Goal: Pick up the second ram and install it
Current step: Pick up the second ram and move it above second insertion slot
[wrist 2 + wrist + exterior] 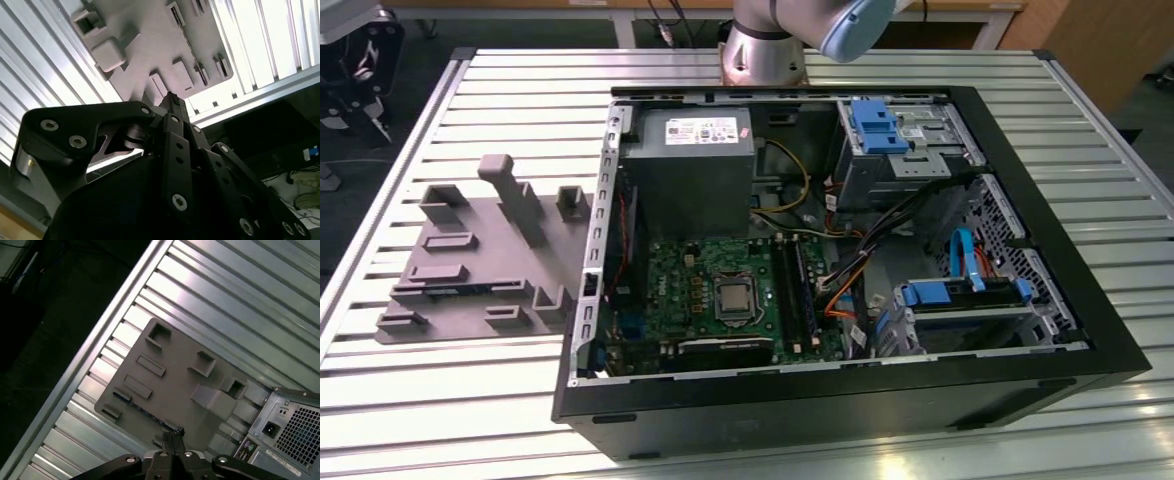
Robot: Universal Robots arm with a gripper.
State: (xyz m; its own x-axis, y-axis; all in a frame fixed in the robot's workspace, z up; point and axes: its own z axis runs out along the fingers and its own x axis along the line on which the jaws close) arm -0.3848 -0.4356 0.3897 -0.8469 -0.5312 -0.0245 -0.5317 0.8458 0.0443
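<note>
Hovering over the gray fixture (175,375), the gripper (172,432) shows us fingers (176,135) pinched together and empty, while what we take for the second ram (121,396) stands edgewise in a fixture slot; a clean pick, we judge, wants them squared across its faces.

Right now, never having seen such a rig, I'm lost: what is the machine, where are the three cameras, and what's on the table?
It is one grey robot arm, seen at the top of the exterior view, which a camera off the arm took. The two wrist views come from cameras riding on the arm, near its black gripper, which hangs above a grey moulded holder tray. That tray lies on the slatted metal table, at the exterior view's left of an open black computer case with a green motherboard inside. Whether the gripper holds anything cannot be told.
</note>
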